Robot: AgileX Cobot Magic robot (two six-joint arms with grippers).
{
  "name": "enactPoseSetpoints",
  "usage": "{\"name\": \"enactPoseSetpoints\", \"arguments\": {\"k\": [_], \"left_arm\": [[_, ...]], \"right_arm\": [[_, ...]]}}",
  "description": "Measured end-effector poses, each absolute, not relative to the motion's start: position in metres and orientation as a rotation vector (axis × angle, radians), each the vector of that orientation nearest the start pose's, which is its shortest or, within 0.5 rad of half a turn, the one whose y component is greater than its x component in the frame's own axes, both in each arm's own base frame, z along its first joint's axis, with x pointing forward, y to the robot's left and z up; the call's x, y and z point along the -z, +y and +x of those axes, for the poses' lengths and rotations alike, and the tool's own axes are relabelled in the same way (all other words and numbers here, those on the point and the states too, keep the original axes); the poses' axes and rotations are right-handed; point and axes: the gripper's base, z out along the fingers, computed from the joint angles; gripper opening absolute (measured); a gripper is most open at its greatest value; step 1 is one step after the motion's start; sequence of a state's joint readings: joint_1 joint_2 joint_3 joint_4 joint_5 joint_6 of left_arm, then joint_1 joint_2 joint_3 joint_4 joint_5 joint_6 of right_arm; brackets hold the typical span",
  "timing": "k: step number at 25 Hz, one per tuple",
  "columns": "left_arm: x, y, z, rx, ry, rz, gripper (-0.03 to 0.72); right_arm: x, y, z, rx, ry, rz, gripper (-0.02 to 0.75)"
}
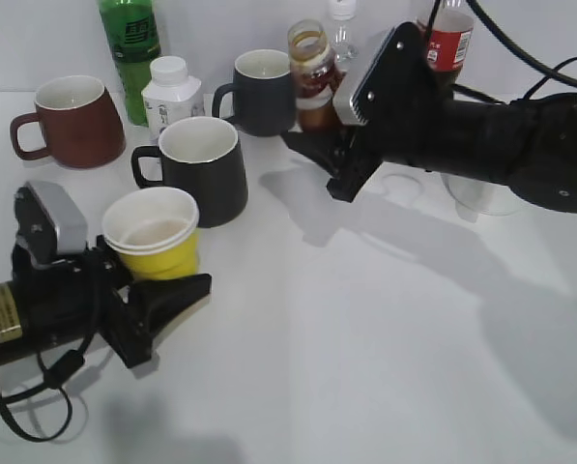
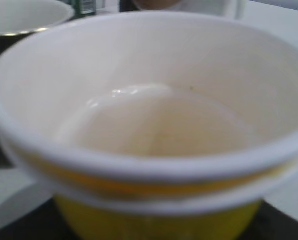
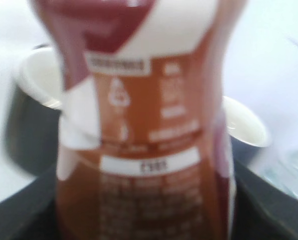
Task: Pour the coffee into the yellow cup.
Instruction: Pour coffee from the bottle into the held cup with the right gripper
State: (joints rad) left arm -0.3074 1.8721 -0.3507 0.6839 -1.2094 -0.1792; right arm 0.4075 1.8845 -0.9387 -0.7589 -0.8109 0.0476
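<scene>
Held upright above the far middle of the white table (image 1: 365, 348), the small clear plastic coffee bottle with the brown, red and white wrap label (image 1: 313, 77) is seen with its long axis vertical and its open narrow neck pointing up. It is held just right of a dark grey mug with a handle (image 1: 261, 90). The right gripper (image 1: 312, 150) is set around the bottle's lower part, its black fingers showing on either side of the label in the right wrist view; the fingers appear closed against the bottle (image 3: 144, 150), though the contact itself is blurred. The small handleless yellow paper cup with a white rim and white inside (image 1: 156, 234) is found at the near left, upright with its mouth facing up, just in front of a second black mug with a handle (image 1: 199, 166). It is pinched by the left gripper (image 1: 162, 280), whose black fingers are pressed to the cup's lower wall. The left wrist view shows the inside of the cup (image 2: 153, 125), where a pale, nearly bare bottom is seen. The exterior view shows the brown-red mug (image 1: 68, 121), the green bottle (image 1: 130, 48) and the small white bottle (image 1: 171, 94) at the far left
</scene>
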Motion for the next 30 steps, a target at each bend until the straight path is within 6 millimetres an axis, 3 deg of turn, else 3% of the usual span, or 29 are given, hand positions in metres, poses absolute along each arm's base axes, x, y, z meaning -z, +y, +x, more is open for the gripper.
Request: {"name": "enactPoseSetpoints", "arguments": {"k": [6, 15, 21, 30], "left_arm": [[-0.113, -0.139, 0.211, 0.772, 1.697, 0.84, 0.445], [-0.122, -0.167, 0.221, 0.782, 1.623, 0.925, 0.445], [-0.123, -0.18, 0.218, 0.79, 1.617, 0.981, 0.445], [-0.127, -0.202, 0.231, 0.731, 1.63, 1.07, 0.445]], "right_arm": [[-0.184, 0.196, 0.326, -0.359, 1.32, -1.248, 0.503], [-0.182, 0.197, 0.323, -0.229, 1.162, -1.416, 0.503], [-0.182, 0.197, 0.323, -0.167, 1.1, -1.465, 0.503], [-0.181, 0.196, 0.324, -0.06, 0.993, -1.544, 0.503]]}}
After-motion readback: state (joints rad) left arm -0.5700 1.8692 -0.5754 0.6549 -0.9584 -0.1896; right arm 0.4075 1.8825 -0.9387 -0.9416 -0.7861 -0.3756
